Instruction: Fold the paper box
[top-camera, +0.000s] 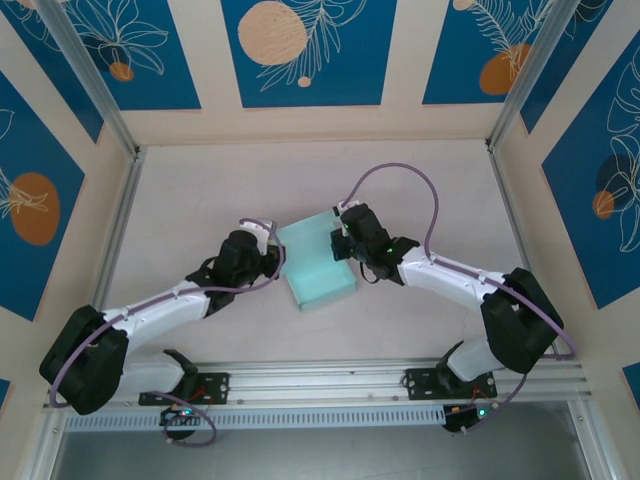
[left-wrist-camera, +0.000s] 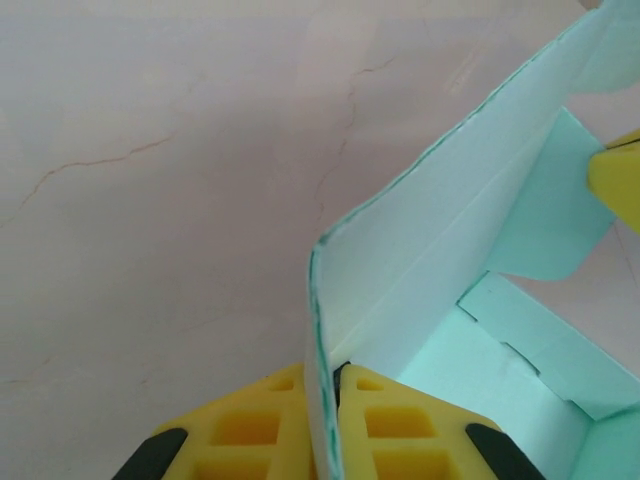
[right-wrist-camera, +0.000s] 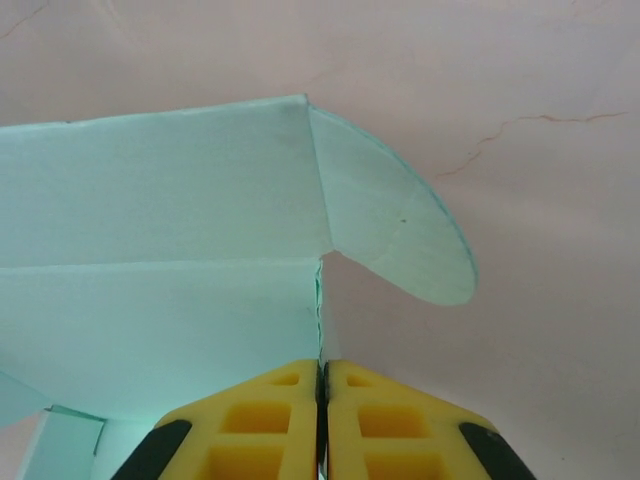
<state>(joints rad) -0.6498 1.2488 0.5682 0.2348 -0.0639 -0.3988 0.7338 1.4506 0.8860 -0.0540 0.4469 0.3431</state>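
- Yellow left fingers (left-wrist-camera: 400, 430) are clenched on a raised wall of the paper box (left-wrist-camera: 420, 280), with the thin card standing upright between the pads.
- Right fingers (right-wrist-camera: 260, 420) are pressed together at the corner crease of a standing wall and seem to pinch its edge. A rounded tab (right-wrist-camera: 400, 240) juts out just beside it.
- From above, the box sits about the middle of the tabletop (top-camera: 200, 190), between the two arms, with its base flat and walls partly up.
- Judged step: squaring the walls and tucking the tabs.
- To do it well, grip lightly so the card does not crumple. Bend only along the creases, move both arms together so the base does not slide, and turn the rounded tab inward before closing.
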